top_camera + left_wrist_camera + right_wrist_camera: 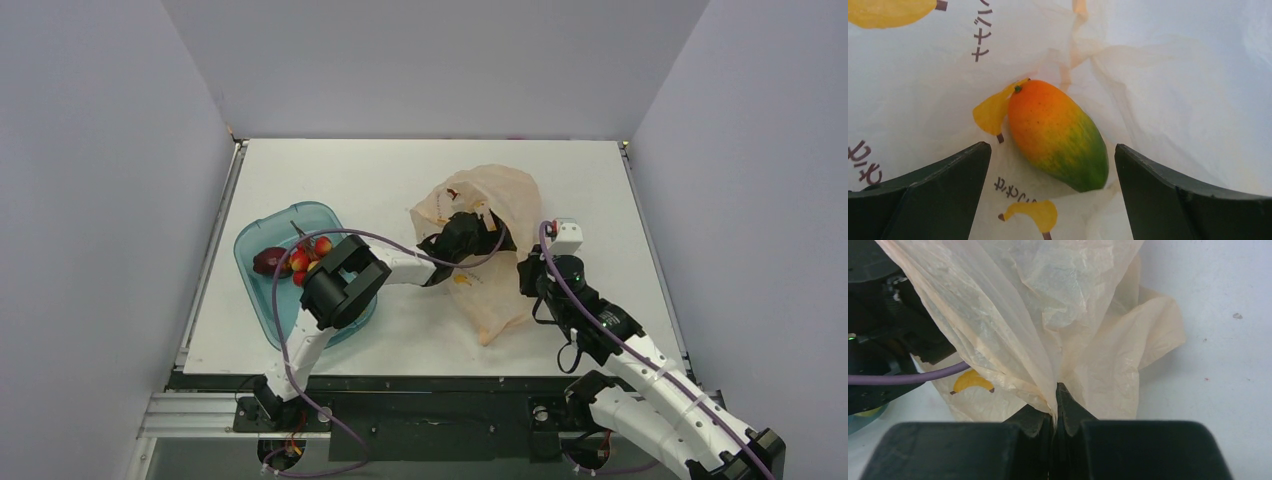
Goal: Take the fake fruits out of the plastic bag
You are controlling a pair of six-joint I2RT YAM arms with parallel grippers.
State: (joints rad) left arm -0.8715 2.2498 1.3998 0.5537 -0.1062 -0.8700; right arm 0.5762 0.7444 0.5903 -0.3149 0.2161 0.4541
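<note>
Mango-shaped fake fruit (1058, 135) was lying on the inside film of the plastic bag (505, 195), orange end toward 11 o'clock and green end toward 5 o'clock in the left wrist view. Left end effector (1050, 146) was wide open around it, jaws either side and not touching.

Right end effector (1057, 390) was clamped shut on a fold of bag film, on the bag's 4 o'clock side seen from above.

Worries, imo: the mango sat skewed to the jaws and looked glossy, so a squeeze could squirt it sideways. It could also pinch film along with it and drag the bag. If the right pinch slipped, the mouth could flop onto the arm.

Bunch of round red-and-yellow fruits and a dark red fruit (268, 262) sat in the teal tray (250, 285) at the bag's 9 o'clock, partly covered by the left arm (345, 285). Couldn't tell if anything else was in the bag, and a yellow-green fruit showed in the tray.
</note>
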